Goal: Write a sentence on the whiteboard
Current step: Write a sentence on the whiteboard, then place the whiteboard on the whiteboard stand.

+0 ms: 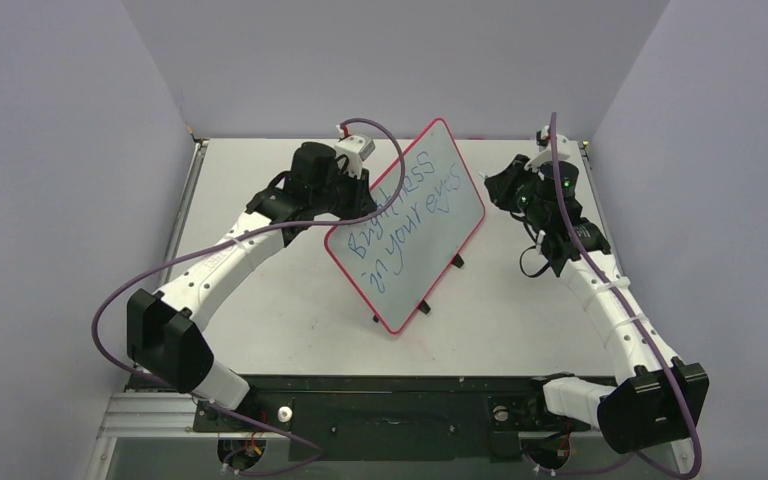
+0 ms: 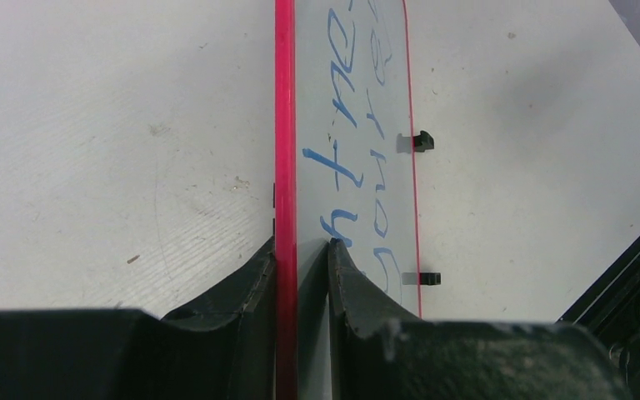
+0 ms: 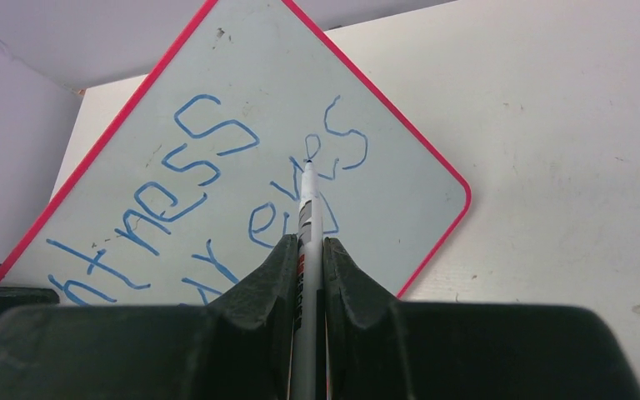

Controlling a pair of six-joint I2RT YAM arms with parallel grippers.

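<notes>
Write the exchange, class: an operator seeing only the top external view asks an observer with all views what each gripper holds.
Operator: Left side first: what's gripped, and how?
Observer: In the left wrist view the left gripper is shut on the whiteboard, its red rim edge-on between the fingers.
Operator: And the right side?
Observer: In the right wrist view the right gripper is shut on a marker, tip aimed at "eyes" in the sentence; contact unclear.

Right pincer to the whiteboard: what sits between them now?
Only the marker clamped in the right pincer, its tip aimed at the whiteboard; contact unclear. The right wrist view shows it.
</notes>
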